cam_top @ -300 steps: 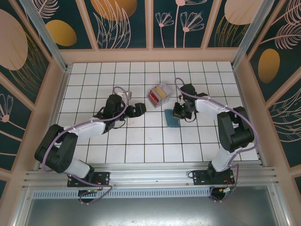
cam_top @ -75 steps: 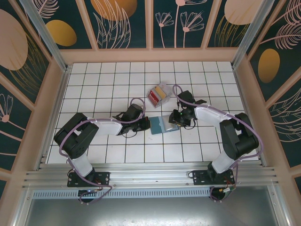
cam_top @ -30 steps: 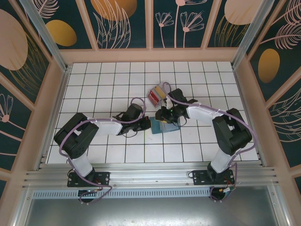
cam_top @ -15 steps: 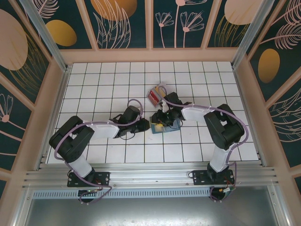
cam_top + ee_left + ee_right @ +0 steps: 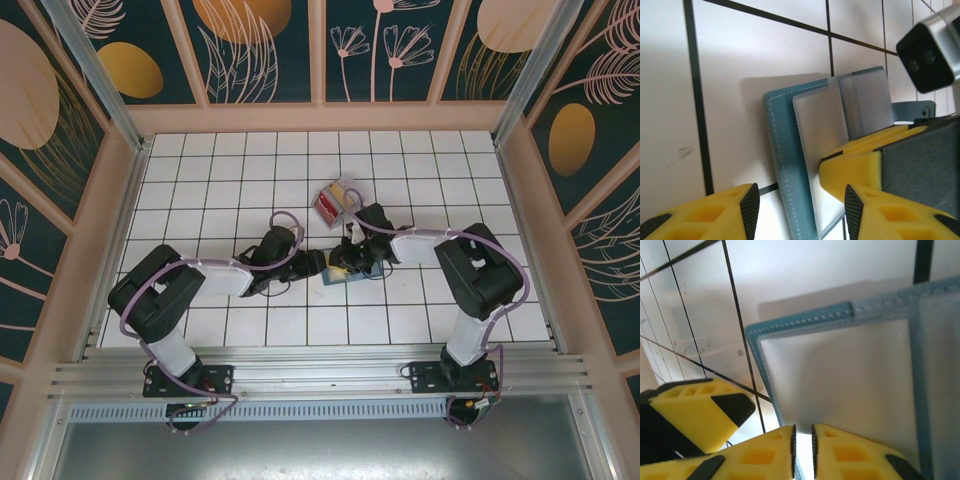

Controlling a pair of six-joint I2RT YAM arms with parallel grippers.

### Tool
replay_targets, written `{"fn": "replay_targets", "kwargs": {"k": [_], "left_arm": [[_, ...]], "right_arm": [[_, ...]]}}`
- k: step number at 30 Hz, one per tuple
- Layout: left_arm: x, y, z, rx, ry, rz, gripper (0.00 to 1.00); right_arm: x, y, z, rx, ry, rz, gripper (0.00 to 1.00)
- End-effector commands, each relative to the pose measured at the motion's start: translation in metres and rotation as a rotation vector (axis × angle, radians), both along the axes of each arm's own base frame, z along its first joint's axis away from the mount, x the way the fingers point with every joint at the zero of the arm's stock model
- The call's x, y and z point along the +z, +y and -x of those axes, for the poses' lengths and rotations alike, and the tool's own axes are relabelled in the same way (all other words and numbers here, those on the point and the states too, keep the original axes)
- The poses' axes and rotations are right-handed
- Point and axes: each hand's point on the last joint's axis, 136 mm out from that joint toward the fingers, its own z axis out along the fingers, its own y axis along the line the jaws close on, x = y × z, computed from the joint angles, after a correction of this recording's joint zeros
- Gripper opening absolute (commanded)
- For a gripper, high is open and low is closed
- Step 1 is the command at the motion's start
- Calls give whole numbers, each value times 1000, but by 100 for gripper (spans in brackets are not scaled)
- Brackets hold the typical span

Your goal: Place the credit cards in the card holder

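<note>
Arms reach in from the near edge of the table [image 5: 250, 310] and meet at its middle, where the card holder [image 5: 782, 165] lies open and flat, teal cover down and pale pages up. Our left gripper [image 5: 800, 202] hangs at the holder's left edge with its jaws wide apart and nothing between them, the cover's edge lined up with the gap. Our right gripper [image 5: 803, 436] comes in from the other side, its jaws closed to a thin slit. The corner of the top pocket page [image 5: 840, 375] runs into that slit, so we judge it is pinching the page, though we cannot see the contact itself. We read the step as opening a pocket so a card can slide in. To do it well, we would press the left gripper down on the cover to stop it skating on the smooth table. We would lift the page only a little, since thin plastic will likely buckle or slip free under a hard pull. We see no card in the holder yet. The credit cards [image 5: 333, 203], red and yellow, stand in a small clear box [image 5: 347, 184] just beyond the holder, toward the far edge. Both grippers crowd the same spot, nearly touching, and the right wrist sits close beside the box, so we think one arm must back off before either fetches a card.
</note>
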Motion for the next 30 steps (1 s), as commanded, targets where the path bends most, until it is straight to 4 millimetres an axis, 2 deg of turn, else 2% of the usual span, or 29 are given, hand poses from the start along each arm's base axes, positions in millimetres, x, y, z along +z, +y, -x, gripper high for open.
{"fn": "replay_targets", "kwargs": {"k": [1, 4, 6, 12, 15, 19, 22, 25, 28, 30], "left_arm": [[2, -8, -5, 10, 4, 50, 50], [-5, -8, -7, 14, 20, 26, 50], [-17, -5, -8, 24, 49, -24, 49], [-42, -1, -15, 24, 97, -153, 48], [-59, 10, -12, 32, 136, -247, 47], [-78, 26, -4, 33, 171, -342, 39], [-85, 29, 1, 21, 190, -353, 34], [-88, 29, 4, 21, 196, -345, 34], [-85, 26, 2, 22, 190, -329, 34], [-82, 24, 0, 19, 182, -322, 34]], "right_arm": [[16, 3, -7, -39, -38, -57, 9], [15, 2, -6, -38, -33, -49, 5], [15, 0, -6, -42, -39, -32, 4], [16, -4, -5, -44, -46, -14, 3], [18, -4, -5, -46, -49, -17, 4], [27, -3, -9, -45, -65, -26, 4], [42, -4, -14, -47, -97, -23, 5], [55, -17, -22, -67, -139, 19, 8], [58, -49, -34, -122, -155, 77, 19], [52, -70, -34, -145, -153, 139, 23]]}}
